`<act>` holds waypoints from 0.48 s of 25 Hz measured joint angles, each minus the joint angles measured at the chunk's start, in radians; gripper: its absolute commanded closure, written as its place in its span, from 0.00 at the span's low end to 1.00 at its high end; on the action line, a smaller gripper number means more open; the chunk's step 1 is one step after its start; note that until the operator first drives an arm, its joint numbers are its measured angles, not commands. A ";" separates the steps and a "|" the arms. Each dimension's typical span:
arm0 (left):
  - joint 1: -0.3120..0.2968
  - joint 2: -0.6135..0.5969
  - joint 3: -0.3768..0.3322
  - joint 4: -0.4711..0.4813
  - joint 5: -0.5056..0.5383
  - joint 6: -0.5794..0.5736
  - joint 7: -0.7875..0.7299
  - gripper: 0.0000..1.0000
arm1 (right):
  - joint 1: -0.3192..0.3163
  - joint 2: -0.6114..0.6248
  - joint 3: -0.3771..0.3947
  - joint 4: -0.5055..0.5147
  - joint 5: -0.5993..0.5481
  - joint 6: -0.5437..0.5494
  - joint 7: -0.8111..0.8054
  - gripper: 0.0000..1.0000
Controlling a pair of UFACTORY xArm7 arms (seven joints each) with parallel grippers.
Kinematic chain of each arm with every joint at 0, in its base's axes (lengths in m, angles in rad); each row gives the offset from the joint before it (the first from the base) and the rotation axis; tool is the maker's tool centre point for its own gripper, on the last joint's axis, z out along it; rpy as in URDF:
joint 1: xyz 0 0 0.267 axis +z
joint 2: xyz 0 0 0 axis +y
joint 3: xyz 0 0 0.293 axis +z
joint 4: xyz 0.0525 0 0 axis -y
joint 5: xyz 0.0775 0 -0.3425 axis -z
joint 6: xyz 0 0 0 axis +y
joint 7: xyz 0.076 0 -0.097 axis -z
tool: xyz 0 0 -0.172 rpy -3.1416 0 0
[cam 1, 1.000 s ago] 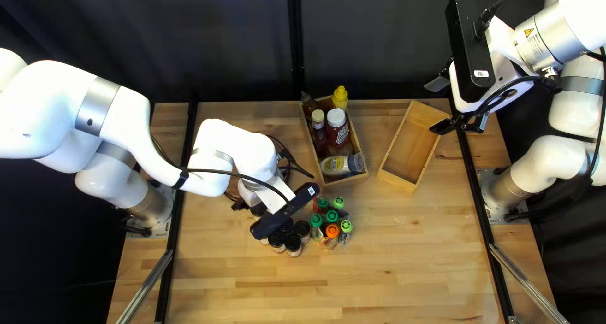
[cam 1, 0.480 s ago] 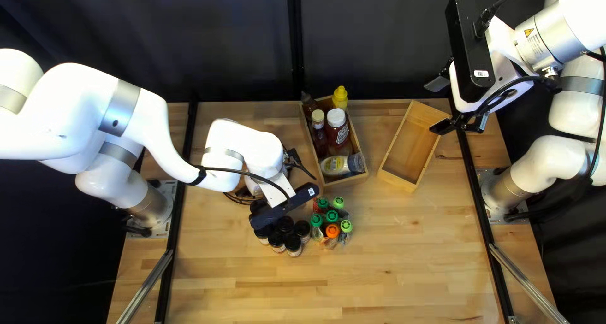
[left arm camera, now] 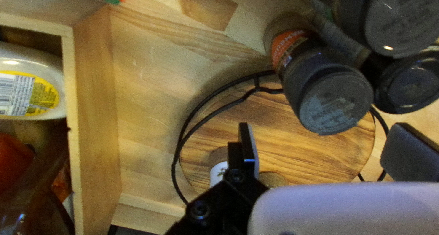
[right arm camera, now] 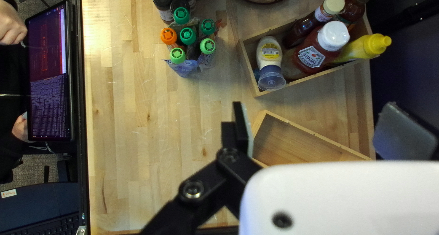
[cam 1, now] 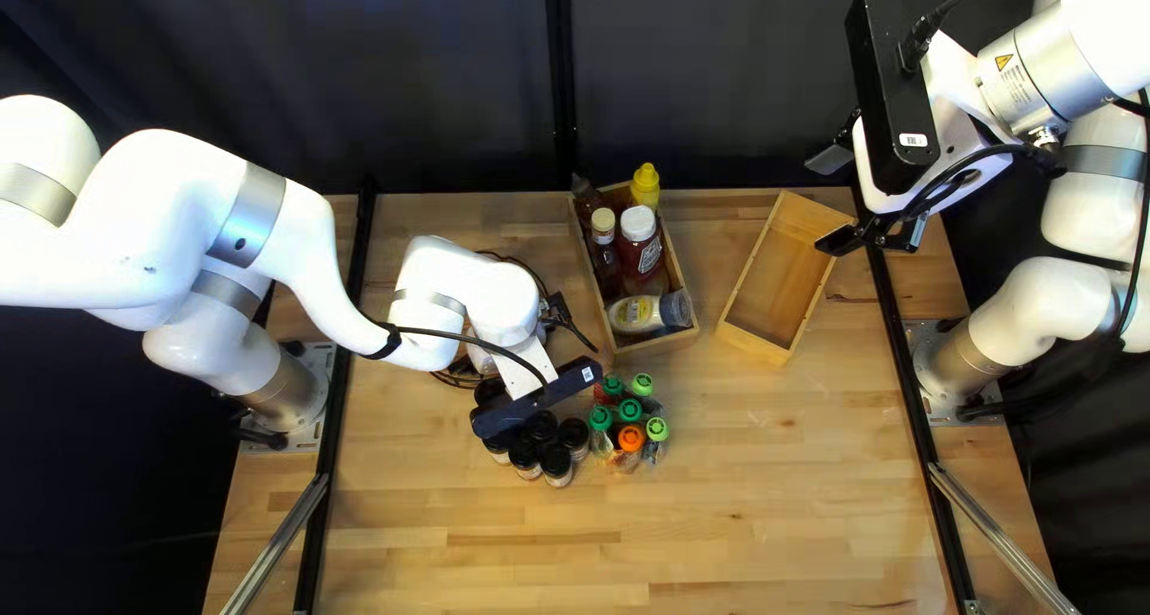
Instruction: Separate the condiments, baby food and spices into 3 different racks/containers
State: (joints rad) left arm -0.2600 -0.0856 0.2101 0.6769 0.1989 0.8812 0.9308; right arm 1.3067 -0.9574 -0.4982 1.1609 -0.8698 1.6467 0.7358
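My left gripper [cam 1: 524, 379] is low beside the black-capped spice jars [cam 1: 557, 461]. In the left wrist view this gripper [left arm camera: 327, 148] stands open above a round wooden rack [left arm camera: 315, 152] with black wire; a spice jar [left arm camera: 336, 100] leans ahead of its fingers, and a small white jar [left arm camera: 219, 173] sits on the rack. Baby food pouches [cam 1: 630, 438] with green and orange caps stand beside the jars. Condiment bottles [cam 1: 640, 246] fill one wooden box [cam 1: 653, 343]. At the upper right, my right gripper [cam 1: 833, 201] is near the empty box [cam 1: 755, 344]; in its wrist view this gripper [right arm camera: 323, 129] is open.
A person's hand [right arm camera: 10, 24] and a tablet [right arm camera: 48, 75] are beyond the table's near edge in the right wrist view. Metal rails [cam 1: 278, 543] run along the table's sides. Cables [cam 1: 575, 322] loop beside my left gripper.
My left arm's upper links have shifted toward the right, while its gripper has turned slightly and moved a little toward the far side. The right arm and the boxes have not moved.
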 measured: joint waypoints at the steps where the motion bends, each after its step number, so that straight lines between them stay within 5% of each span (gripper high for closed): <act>1: 0.000 0.004 0.000 0.000 0.000 -0.003 0.000 0.00 | 0.000 0.000 0.000 0.000 0.000 0.000 0.000 0.00; 5: -0.004 0.008 -0.004 0.003 -0.002 -0.007 -0.002 0.00 | 0.000 0.000 0.000 0.000 0.000 0.000 0.000 0.00; 7: -0.007 0.008 -0.007 0.005 -0.005 -0.003 -0.003 0.09 | 0.000 0.000 0.000 0.000 0.000 0.000 0.000 0.00; 8: -0.008 0.009 -0.008 0.007 -0.006 -0.002 -0.003 0.30 | 0.000 0.000 0.000 0.000 0.000 0.000 0.000 0.00; 9: -0.009 0.009 -0.009 0.007 -0.007 -0.001 -0.003 0.76 | 0.000 0.000 0.000 0.000 0.000 0.000 0.000 0.00; 10: -0.009 0.009 -0.009 0.007 -0.007 -0.001 -0.003 0.96 | 0.000 0.000 0.000 0.000 0.000 0.000 0.000 0.00; 12: -0.008 0.008 -0.007 0.005 -0.008 -0.005 -0.005 0.98 | 0.000 0.000 0.000 0.000 0.000 0.000 0.000 0.00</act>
State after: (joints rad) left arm -0.2678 -0.0779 0.2030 0.6823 0.1907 0.8766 0.9258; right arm 1.3067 -0.9574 -0.4982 1.1609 -0.8698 1.6467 0.7358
